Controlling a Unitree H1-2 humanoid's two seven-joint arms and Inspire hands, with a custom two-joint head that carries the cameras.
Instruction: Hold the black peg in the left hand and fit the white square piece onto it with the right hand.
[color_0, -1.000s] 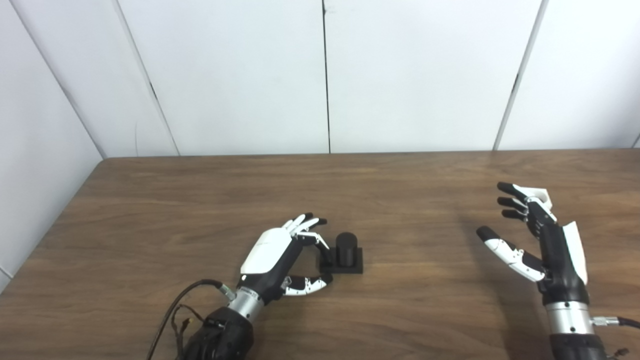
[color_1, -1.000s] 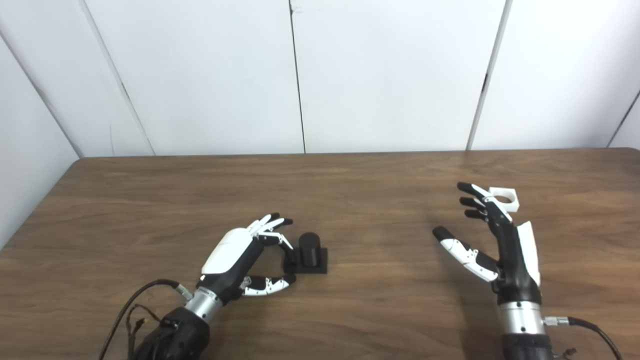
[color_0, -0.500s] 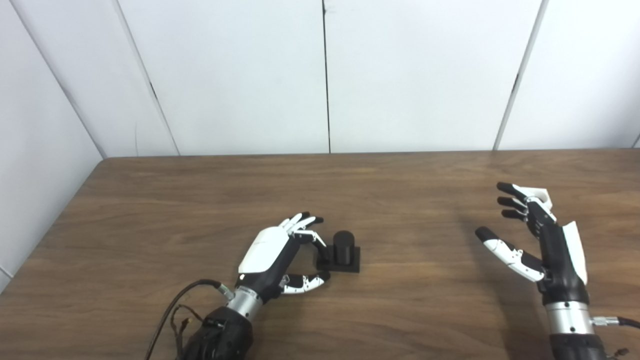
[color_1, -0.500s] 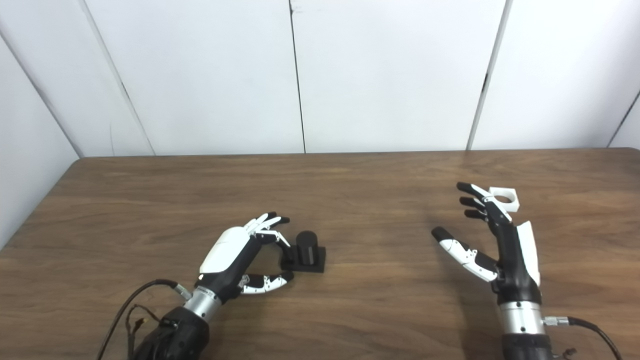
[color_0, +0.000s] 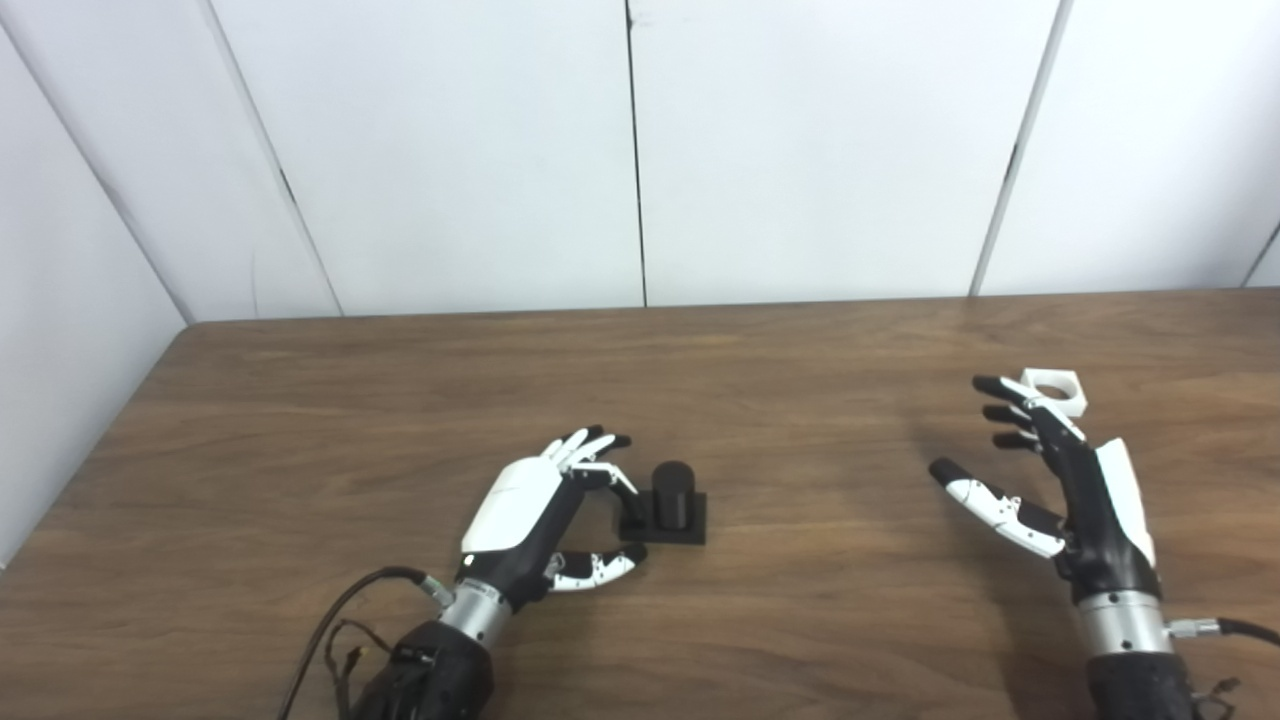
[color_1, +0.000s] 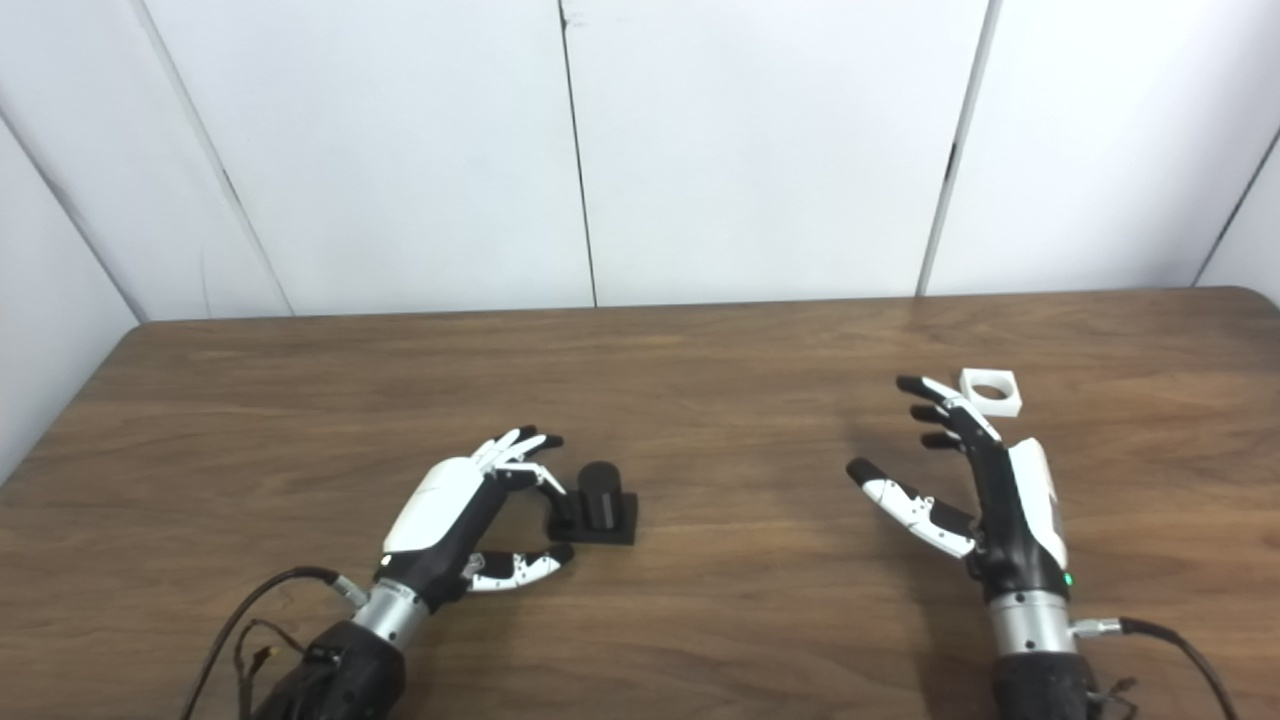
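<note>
**Left hand gripping the peg's base, right hand open, peg and white piece still on the table**

From my station I see the wooden table from above, with white wall panels behind it

My left hand sits low over the table near the front, palm turned to the right, fingers spread and slightly curled, thumb stretched out close to the tabletop. It grips the left end of the black peg's base between index finger and thumb. The black peg stands upright on its square black base just to the right of that hand, between the fingertips and the thumb tip. The fingertips reach the left edge of the base. The thumb lies just in front of the base's near left corner

My right hand is held up over the right side of the table, well apart from the peg, palm facing left. Its fingers are apart and its thumb points off to the left. It holds nothing

The white square piece lies flat on the table just beyond and to the right of the right hand's fingertips, its round hole facing up. In the right eye view it looks clear of the fingers; in the left eye view the fingertips overlap its edge, so I cannot say whether there is contact

A black cable trails from the left wrist, and another runs from the right wrist toward the picture's right edge
</note>
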